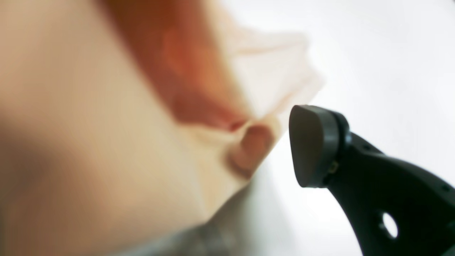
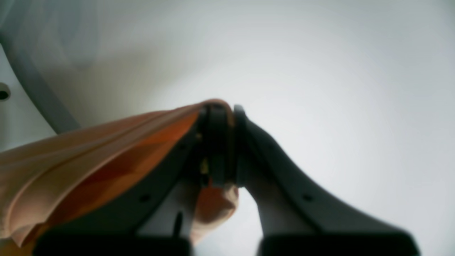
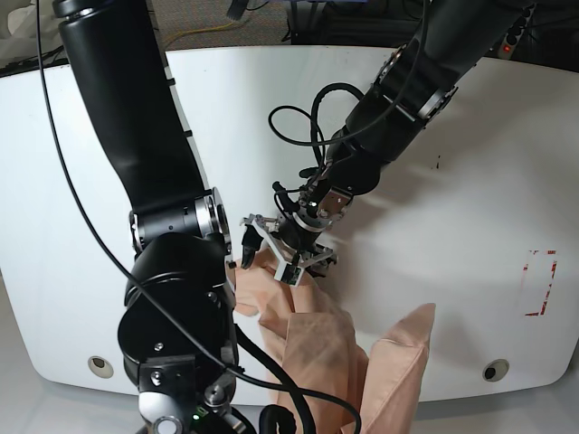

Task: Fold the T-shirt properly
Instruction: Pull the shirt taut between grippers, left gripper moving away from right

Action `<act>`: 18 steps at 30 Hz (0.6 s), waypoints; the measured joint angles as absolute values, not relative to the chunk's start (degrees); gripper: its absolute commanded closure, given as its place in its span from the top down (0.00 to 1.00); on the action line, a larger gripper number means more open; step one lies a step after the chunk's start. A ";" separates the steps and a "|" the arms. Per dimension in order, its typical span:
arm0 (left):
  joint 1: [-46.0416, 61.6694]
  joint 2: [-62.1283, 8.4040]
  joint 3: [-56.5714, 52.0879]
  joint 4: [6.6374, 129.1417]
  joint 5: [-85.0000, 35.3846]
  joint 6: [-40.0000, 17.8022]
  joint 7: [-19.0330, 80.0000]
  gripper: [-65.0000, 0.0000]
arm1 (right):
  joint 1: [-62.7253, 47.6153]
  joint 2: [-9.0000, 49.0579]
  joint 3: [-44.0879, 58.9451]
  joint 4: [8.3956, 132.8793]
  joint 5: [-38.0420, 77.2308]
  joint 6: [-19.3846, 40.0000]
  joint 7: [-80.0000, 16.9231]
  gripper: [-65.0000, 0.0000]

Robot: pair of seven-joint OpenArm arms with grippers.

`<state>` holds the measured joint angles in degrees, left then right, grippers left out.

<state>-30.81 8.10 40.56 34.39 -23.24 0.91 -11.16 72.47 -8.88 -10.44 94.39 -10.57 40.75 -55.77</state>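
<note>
Right arm [image 3: 136,136], black and bulky, stands at the left of the base view and runs down out of view past the bottom edge. Right gripper [image 2: 222,142]: jaws pressed close together on a fold of the T-shirt [image 2: 89,153], peach-pink cloth, which trails away to the left in the right wrist view, with a small bunch showing below the fingertips. T-shirt in the base view [image 3: 344,362]: crumpled and partly lifted, rising to a peak, the rest hanging from the raised right gripper, out of view, one flap standing up to the right. Left gripper [image 3: 288,244]: low over the table, below the lifted peak of the cloth, jaws spread wide; in the left wrist view only one dark finger [image 1: 312,145] shows, with a gap between it and a rolled edge of the shirt (focus is soft, so contact elsewhere cannot be told). Left arm [image 3: 407,90]: enters from the far right. Red markings [image 3: 540,282] lie on the table near its right edge.
</note>
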 measured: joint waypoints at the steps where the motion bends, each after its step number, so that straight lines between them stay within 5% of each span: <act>1: -30.83 8.12 40.56 35.38 -23.24 0.84 -11.25 0.76 | 72.49 -8.84 -11.00 94.37 -10.59 40.71 -55.79 0.00; 11: -30.00 8.25 40.77 36.73 -23.20 0.84 -11.16 0.04 | 72.47 -8.86 -11.84 94.41 -10.81 40.73 -55.77 0.00; 18: -30.00 8.10 40.40 36.82 -23.22 0.86 -7.29 0.01 | 72.44 -8.16 -11.73 94.43 -10.76 40.75 -55.77 0.00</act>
<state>-30.00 8.10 40.40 36.82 -23.22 0.86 -7.29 72.44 -8.16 -11.73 94.43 -10.76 40.75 -55.77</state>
